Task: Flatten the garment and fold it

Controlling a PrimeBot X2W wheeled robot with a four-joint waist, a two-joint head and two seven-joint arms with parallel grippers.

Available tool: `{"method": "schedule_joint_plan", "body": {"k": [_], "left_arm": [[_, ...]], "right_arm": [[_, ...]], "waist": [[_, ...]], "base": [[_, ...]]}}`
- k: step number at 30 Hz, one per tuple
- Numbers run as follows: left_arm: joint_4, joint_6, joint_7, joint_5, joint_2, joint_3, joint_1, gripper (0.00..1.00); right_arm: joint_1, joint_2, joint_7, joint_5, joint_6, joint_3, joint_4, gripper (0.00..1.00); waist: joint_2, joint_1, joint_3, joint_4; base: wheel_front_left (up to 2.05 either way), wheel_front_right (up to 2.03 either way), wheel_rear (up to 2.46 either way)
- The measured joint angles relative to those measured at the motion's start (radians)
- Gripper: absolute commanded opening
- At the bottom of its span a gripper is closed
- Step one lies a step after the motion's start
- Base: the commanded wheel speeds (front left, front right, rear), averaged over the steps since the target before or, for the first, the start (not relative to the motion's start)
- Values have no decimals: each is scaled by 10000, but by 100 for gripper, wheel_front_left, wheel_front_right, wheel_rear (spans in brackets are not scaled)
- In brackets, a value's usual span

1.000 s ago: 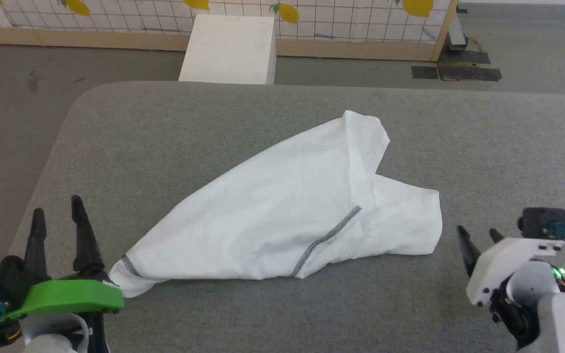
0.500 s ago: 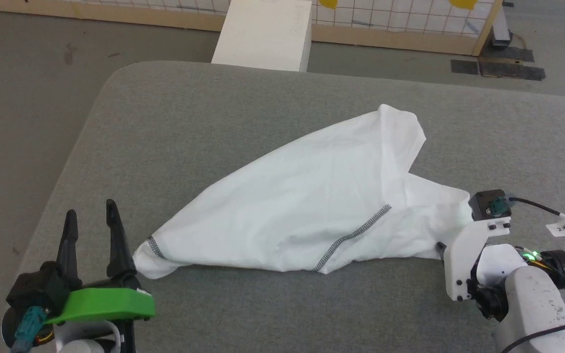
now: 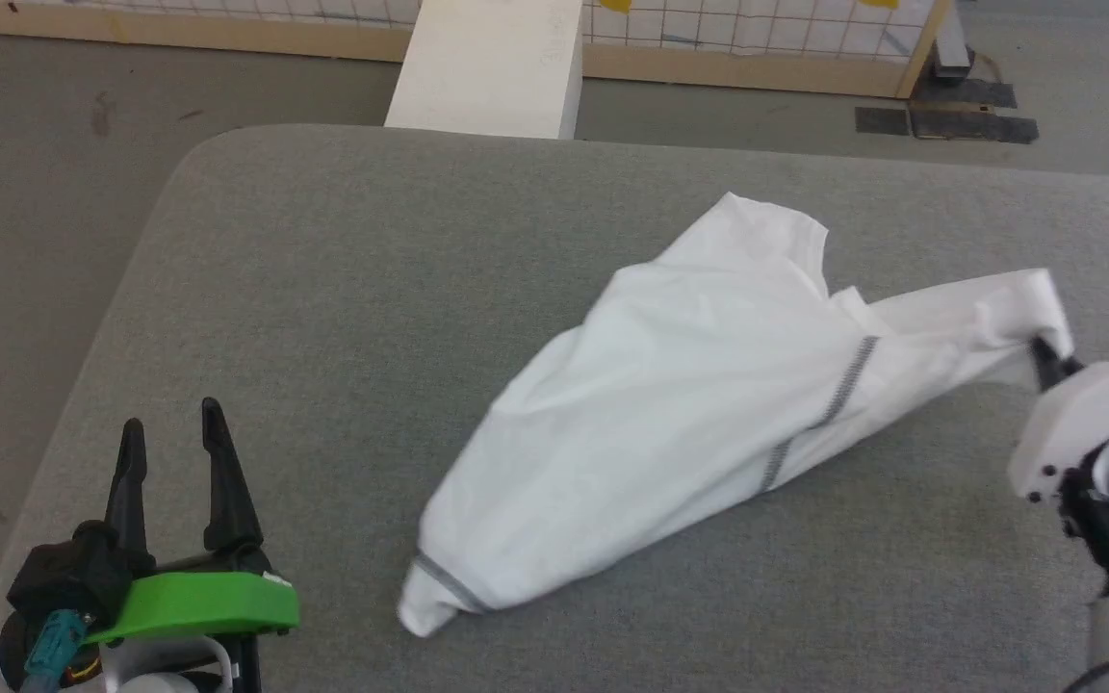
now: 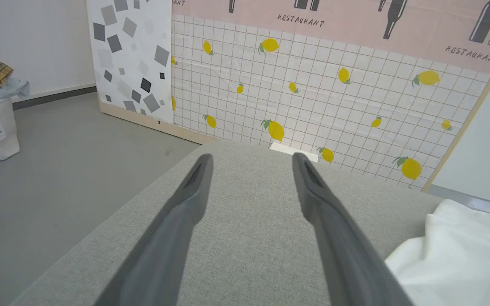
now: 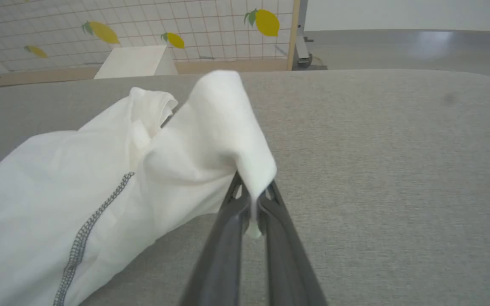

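**Right gripper pinched on garment corner, left gripper wide and free**

Head view: the white garment (image 3: 699,423) lies crumpled on the grey padded table (image 3: 323,289). It runs diagonally from the lower centre of the frame up to the right edge. Its lower end, with a grey stitched hem (image 3: 444,582), rests on the table at bottom centre. A dark zigzag seam (image 3: 838,395) crosses the right part.

The right gripper (image 3: 1045,356) is at the right edge, mid-height, fingers closed narrow on the garment's upper-right corner. The cloth there is pulled taut and lifted off the table. In the right wrist view the fabric drapes over the fingertips (image 5: 236,199) at frame centre and is pinched between them. The rest spreads to the lower left.

The left gripper (image 3: 174,433) is at lower left, jaws spread wide, holding nothing, well apart from the garment. In the left wrist view only table shows between the fingers (image 4: 194,187), and a garment edge shows at lower right.

A white box (image 3: 487,63) stands at top centre, behind the table. A lemon-print panel (image 4: 313,85) is behind it.
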Motion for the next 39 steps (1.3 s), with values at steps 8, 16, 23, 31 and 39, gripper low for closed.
{"method": "schedule_joint_plan", "body": {"k": [8, 16, 23, 31, 39], "left_arm": [[180, -213, 2, 58, -102, -165, -62, 100], [619, -359, 278, -171, -184, -384, -79, 100], [1312, -690, 3377, -1262, -242, -1356, -298, 100], [1760, -1058, 7235, -1745, -211, -2888, -1125, 100], [2370, -1459, 7164, -2477, -282, -3212, -1374, 0]], "right_arm": [[2425, -58, 2199, 483, -2, -2274, -1315, 0], [3026, -31, 1271, 1728, -4, -2491, -1390, 100], [2276, -42, -1383, 1921, -4, -2675, -1419, 100], [2148, -42, -1687, 1793, -4, -2606, -953, 100], [2113, -40, -1871, 1797, -4, -2351, -568, 100]], "waist": [[0, 0, -85, -635], [0, 0, -96, -973], [0, 0, -161, -1052], [1, 0, -80, -1055], [0, 0, -26, -1246]], "base": [[0, 0, 0], [0, 0, 0], [0, 0, 0], [0, 0, 0], [0, 0, 0]]}}
